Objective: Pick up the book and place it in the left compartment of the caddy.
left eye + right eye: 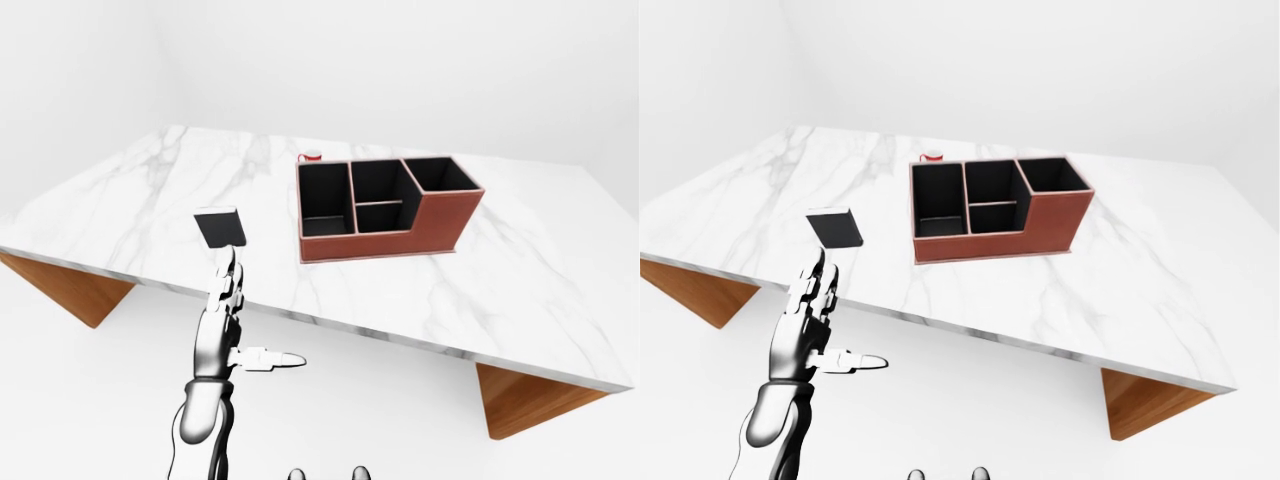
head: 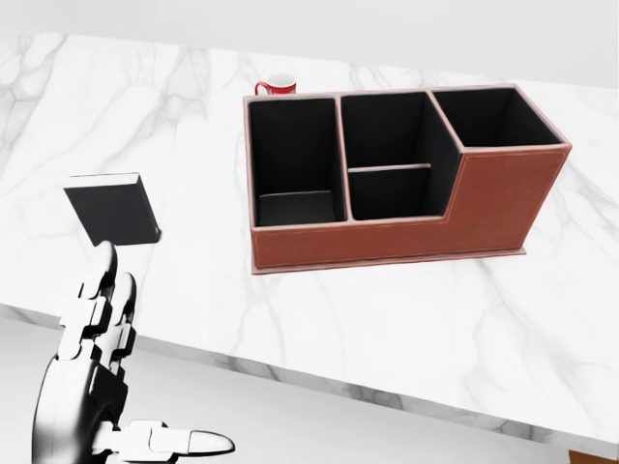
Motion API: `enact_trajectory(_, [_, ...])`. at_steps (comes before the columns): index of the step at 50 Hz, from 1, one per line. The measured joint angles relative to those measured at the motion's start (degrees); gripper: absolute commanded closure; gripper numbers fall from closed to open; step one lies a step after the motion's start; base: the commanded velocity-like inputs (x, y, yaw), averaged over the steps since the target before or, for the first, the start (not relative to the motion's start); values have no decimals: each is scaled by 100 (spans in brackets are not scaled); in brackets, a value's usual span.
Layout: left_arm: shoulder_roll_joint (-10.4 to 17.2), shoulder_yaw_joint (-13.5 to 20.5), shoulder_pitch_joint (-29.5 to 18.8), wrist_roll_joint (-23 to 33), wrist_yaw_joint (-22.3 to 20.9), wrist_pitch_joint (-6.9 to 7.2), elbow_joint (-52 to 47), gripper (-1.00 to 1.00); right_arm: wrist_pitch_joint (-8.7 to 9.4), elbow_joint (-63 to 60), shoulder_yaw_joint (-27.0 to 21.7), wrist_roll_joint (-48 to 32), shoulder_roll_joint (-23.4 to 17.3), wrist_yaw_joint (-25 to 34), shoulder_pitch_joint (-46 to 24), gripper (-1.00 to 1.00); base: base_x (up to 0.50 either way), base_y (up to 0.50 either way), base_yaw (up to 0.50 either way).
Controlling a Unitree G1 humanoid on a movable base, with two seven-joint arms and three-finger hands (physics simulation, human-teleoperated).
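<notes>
Book (image 2: 112, 209) stands upright on the marble table (image 2: 406, 319), well to the left of the caddy (image 2: 397, 174) in the head view, untouched. Left hand (image 2: 92, 382) hovers off the table's near edge just below the book, fingers spread, thumb out sideways, holding nothing; likely staged for reaching. Right hand barely visible, fingertips only, at the bottom of the eye views. Left compartment (image 2: 295, 159) open, empty. Bare marble between book and caddy; mug (image 2: 276, 85) sits behind.
</notes>
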Motion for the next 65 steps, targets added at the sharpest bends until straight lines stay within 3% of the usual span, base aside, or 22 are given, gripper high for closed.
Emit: enact_trajectory(65, [-3, 91, -98, 51, 59, 0, 218, -100, 0, -24, 44, -116, 38, 10, -11, -100, 17, 5, 0])
